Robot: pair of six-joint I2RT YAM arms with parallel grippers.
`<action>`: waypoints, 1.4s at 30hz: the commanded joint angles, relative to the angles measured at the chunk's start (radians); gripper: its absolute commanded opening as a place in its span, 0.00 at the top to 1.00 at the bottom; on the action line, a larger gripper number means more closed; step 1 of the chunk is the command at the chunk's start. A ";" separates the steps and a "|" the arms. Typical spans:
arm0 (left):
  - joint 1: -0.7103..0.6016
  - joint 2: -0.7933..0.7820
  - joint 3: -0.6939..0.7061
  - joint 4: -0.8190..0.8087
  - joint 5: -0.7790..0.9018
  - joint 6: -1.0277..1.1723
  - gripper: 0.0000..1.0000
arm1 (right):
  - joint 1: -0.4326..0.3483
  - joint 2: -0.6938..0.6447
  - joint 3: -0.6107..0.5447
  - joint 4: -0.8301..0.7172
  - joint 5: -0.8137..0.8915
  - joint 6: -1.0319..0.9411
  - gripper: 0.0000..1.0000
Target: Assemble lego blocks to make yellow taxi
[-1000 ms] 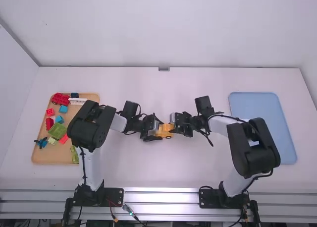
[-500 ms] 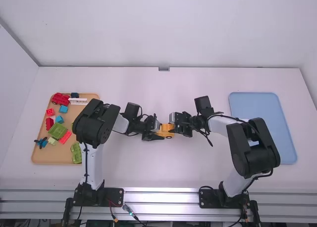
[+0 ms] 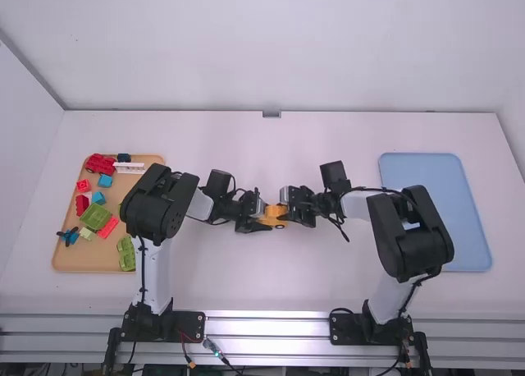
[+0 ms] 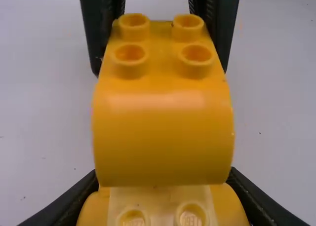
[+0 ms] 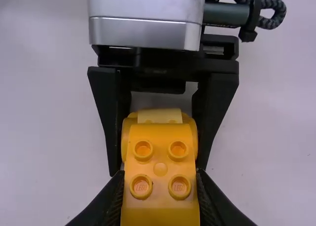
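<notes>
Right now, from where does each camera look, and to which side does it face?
High view: above and behind both arms, facing forward and down onto the table; both arms show.
Left wrist view: on the left wrist, facing the yellow blocks and right gripper; the left gripper shows.
Right wrist view: on the right wrist, facing the left gripper; the right gripper shows.
Both wrist views share the yellow blocks.

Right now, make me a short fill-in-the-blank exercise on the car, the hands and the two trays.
The left hand and right hand both grip a ____ car. Its upper block shows ____ studs. The ____-hand tray holds loose blocks. The other tray is ____.

Missing words: yellow; four; left; blue.
</notes>
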 commanded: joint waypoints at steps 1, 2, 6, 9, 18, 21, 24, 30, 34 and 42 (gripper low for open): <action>-0.006 0.019 0.014 -0.008 0.006 -0.006 0.62 | 0.022 0.017 -0.004 0.011 -0.029 0.006 0.91; -0.006 0.019 0.013 -0.006 0.004 -0.006 0.62 | 0.030 0.026 -0.004 0.026 -0.035 0.014 0.91; -0.005 0.019 0.013 -0.008 0.005 -0.006 0.62 | 0.039 0.056 -0.004 0.055 -0.040 0.016 0.92; -0.005 0.019 0.013 -0.008 0.004 -0.006 0.62 | 0.029 0.059 -0.004 0.047 -0.043 0.015 0.91; -0.006 0.019 0.013 -0.007 0.005 -0.006 0.62 | 0.016 0.060 -0.004 0.043 -0.050 0.015 0.94; -0.006 0.019 0.013 -0.008 0.005 -0.006 0.62 | 0.033 0.060 -0.004 0.050 -0.038 0.015 0.96; -0.006 0.019 0.013 -0.008 0.008 -0.006 0.62 | 0.034 0.061 -0.004 0.051 -0.018 0.016 0.96; -0.006 0.019 0.013 -0.008 0.008 -0.007 0.63 | 0.031 0.061 -0.004 0.051 0.005 0.016 0.98; -0.006 0.019 0.013 -0.011 0.008 -0.006 0.64 | 0.031 0.061 -0.004 0.083 0.006 0.046 0.98; -0.006 0.019 0.013 -0.014 0.008 -0.006 0.64 | 0.031 0.061 -0.004 0.095 0.006 0.085 0.99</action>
